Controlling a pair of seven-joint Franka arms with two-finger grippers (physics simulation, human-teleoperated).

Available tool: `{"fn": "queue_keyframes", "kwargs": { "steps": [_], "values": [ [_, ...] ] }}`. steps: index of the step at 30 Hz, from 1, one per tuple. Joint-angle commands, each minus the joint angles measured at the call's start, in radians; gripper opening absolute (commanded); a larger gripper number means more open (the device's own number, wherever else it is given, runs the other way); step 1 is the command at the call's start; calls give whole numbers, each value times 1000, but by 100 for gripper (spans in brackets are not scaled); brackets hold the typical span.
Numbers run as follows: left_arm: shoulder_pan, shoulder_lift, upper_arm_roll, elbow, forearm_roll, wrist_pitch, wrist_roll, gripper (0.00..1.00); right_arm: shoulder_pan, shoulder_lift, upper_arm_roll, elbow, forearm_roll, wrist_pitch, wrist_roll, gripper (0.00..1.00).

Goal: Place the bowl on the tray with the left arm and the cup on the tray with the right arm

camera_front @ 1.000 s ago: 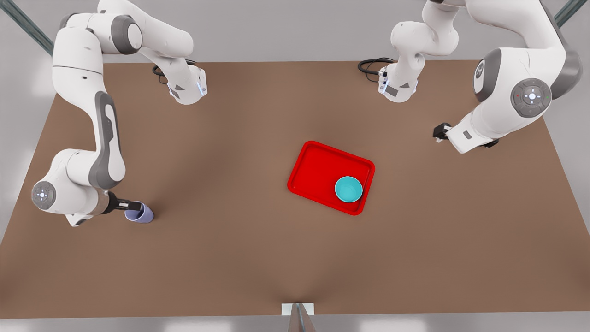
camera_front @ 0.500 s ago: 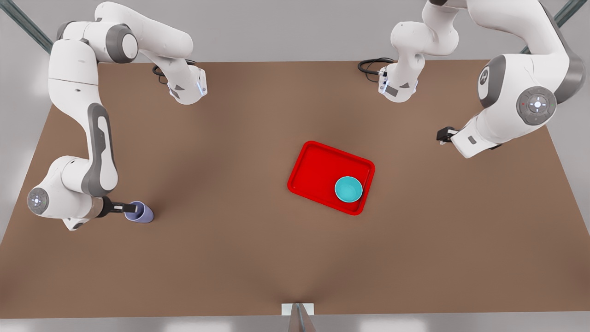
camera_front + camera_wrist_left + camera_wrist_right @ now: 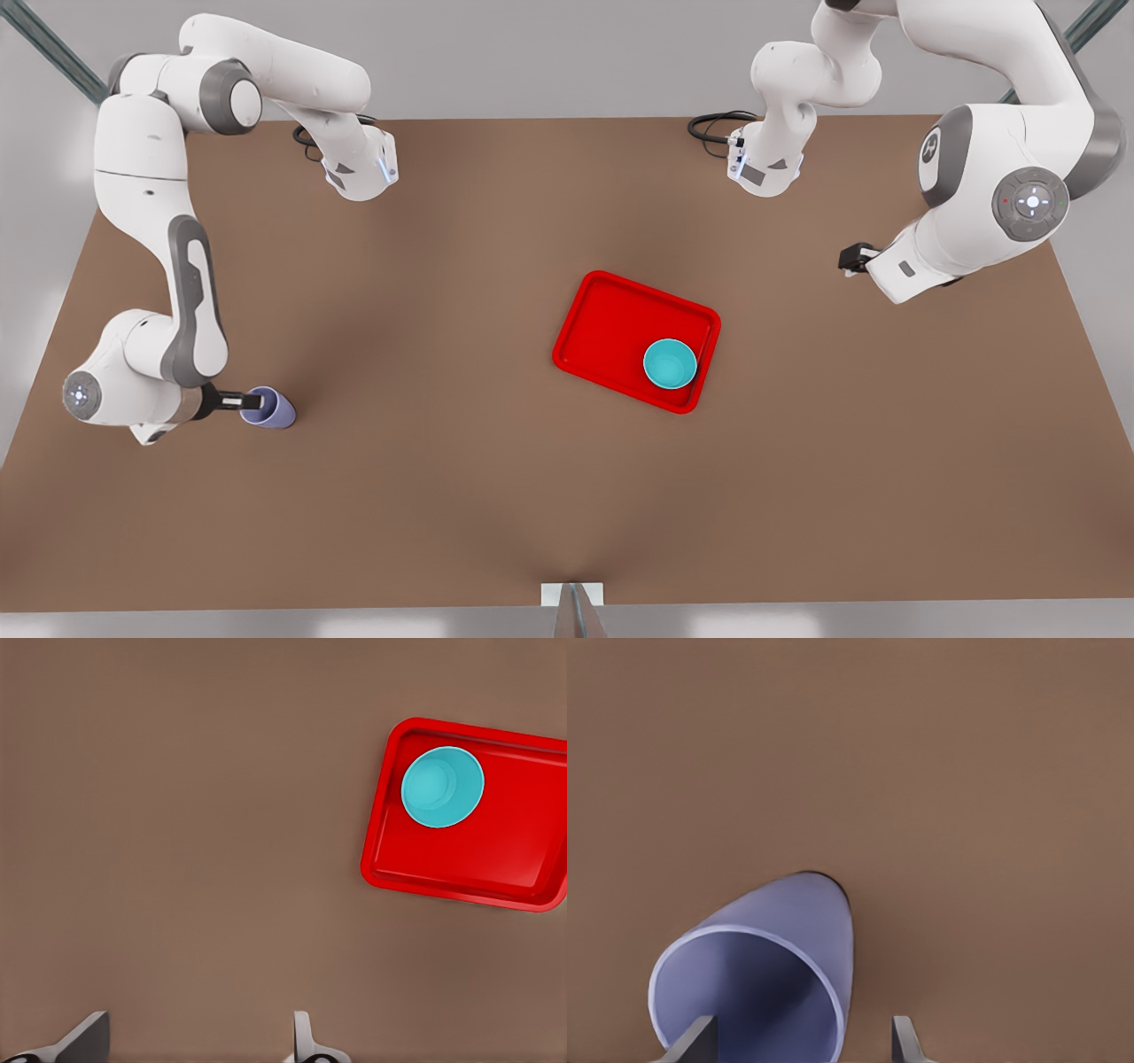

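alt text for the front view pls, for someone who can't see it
A teal bowl sits in a corner of a red tray mid-table. At the front view's left, the right gripper straddles the rim of a lavender cup standing on the brown table. The left gripper waits at the front view's right, open.

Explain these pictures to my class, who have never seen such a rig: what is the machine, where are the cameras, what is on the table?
These are simulator pictures of two white robot arms, each ending in a two-finger claw. The front view looks down on a brown table; each wrist view comes from a camera on one arm. The teal bowl sits on the red tray. The lavender cup is on the table at the front view's left, where the right claw is open, straddling its rim. The left claw waits open and empty.
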Motion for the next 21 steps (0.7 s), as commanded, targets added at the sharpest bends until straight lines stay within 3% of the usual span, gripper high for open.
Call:
{"fn": "queue_keyframes", "kwargs": {
  "steps": [1, 11, 12, 13, 16, 21],
  "values": [
    [0, 0, 0, 0, 0, 0, 0, 100, 0, 4, 0, 0, -1, 2, 0, 75],
    [0, 3, 0, 3, 3, 8, 0, 100, -3, 27, 0, 12, 0, 17, -5, 73],
    [0, 1, 0, 3, 1, 3, 0, 100, -3, 27, 0, 8, -1, 17, -5, 69],
    [0, 1, 0, 3, 1, 5, 0, 100, -3, 29, 0, 5, -1, 17, -5, 50],
    [0, 11, 0, 3, 4, 11, 0, 100, -5, 33, -2, 2, -6, 17, -40, 25],
    [0, 11, 0, 3, 4, 11, -2, 100, -9, 35, -2, 2, -12, 23, -62, 21]
  ]
}}
